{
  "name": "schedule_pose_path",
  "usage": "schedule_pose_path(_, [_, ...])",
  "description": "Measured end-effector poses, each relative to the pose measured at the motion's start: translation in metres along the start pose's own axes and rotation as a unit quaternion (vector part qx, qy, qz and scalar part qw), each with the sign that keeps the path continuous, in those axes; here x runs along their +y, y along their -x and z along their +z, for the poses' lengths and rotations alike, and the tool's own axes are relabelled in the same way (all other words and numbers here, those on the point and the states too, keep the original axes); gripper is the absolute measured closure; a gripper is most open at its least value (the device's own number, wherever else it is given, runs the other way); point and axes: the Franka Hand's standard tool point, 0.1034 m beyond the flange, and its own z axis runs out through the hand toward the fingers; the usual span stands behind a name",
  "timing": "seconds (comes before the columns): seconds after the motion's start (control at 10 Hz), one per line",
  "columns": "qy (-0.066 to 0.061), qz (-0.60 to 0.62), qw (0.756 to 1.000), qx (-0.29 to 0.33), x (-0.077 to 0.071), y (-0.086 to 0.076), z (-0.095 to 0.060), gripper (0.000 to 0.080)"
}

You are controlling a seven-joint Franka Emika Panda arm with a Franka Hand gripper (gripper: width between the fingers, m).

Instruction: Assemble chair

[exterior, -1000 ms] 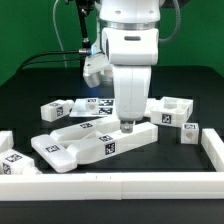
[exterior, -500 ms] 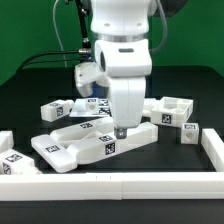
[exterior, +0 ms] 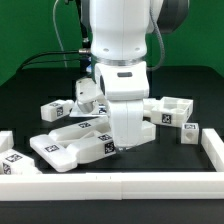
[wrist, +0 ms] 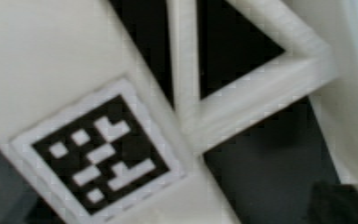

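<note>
— Right between the fingers lies the long slab, and the gripper hangs low over the end of it that points toward the exterior view's right.
— Are the fingers wide or pinched?
— Wide, though hard to see.
— What does the wrist show, then?
— A square tag on the slab, close and blurred, and beside it what looks like an open frame of thin bars, possibly a second part alongside.
— So which way does the slab run?
— Its long axis goes off from the fingers toward the exterior view's left and nearer the front rail. I'd judge a grip has to go across the narrow width, so the fingers must straddle that axis.
— Anything crowding them?
— A boxy part stands beyond the fingers to the exterior view's right, near but apart, with a little block just past it. Nothing stands between fingers and slab; the neighbouring bars are the tight spot.
</note>
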Motion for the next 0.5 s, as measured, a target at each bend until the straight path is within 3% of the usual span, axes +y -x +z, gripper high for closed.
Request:
schedule_pose_path(0.1, [0.000, 0.000, 1.000, 0.000, -0.0001, 0.0000, 0.0001, 0.0275])
schedule_pose_path(0.3, [0.001, 0.000, 1.000, 0.000, 0.0005, 0.0003, -0.0008, 0.0514])
schedule_pose_path(0.5, [0.001, 0.000, 1.000, 0.000, 0.0007, 0.0004, -0.0009, 0.0514])
